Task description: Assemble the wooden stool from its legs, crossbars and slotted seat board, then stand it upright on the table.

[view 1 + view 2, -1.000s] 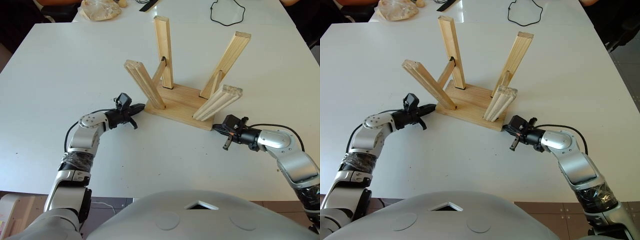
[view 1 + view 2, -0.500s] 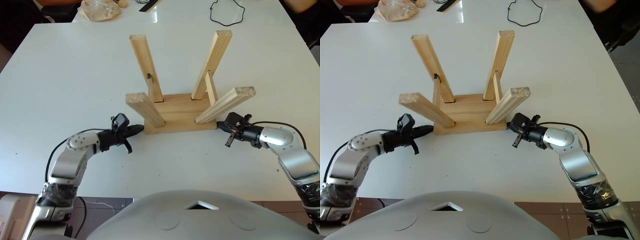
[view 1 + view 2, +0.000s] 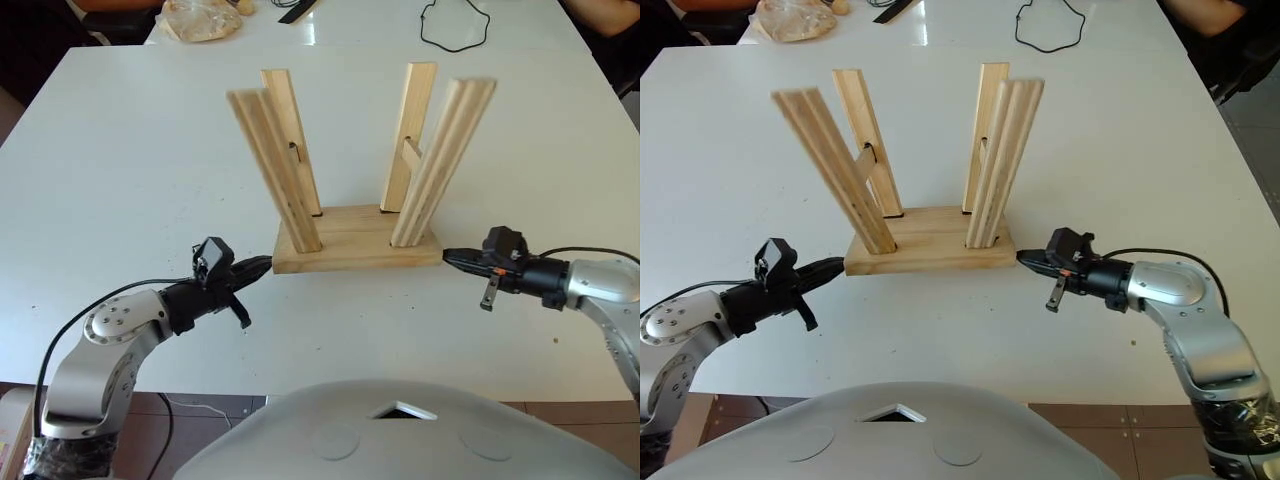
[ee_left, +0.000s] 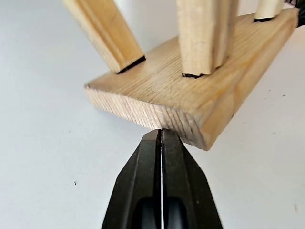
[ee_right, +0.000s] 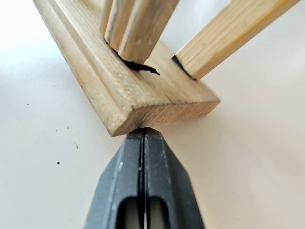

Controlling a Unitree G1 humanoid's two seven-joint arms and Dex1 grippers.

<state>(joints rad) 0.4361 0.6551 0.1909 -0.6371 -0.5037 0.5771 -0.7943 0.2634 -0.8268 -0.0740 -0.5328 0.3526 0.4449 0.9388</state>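
Swung round, that's the change: the stool (image 3: 355, 170) sat skewed a second ago and now is square to you above mid tabletop (image 3: 130, 170). Both arms have come nearer and spread out to follow it.

It's upside down. The seat board (image 3: 355, 252) is tilted off the table and four legs (image 3: 275, 165) point up, splayed outward. A short crossbar (image 3: 411, 153) shows between the right pair.

Your left gripper (image 3: 262, 264) has its fingers pressed together, holding nothing, with the tip against the board's left end. Your right gripper (image 3: 452, 257) is in the same state at the right end. So the board is pinned between two closed points, not grasped.

Assembly looks finished to me, and what's left is turning it over onto its legs. That's a delicate call: a squeeze between two tips can slip. You'd want steady inward pressure and a matched lift and roll from both sides, or else a proper hold on the board's edge.

From the head views you get the full stance and the leg splay. The wrist views add the contact itself: each tip meets the board low on its end grain, clear of the tabletop. The right wrist view also shows a ragged dark gap where a leg meets its slot, so watch that joint.
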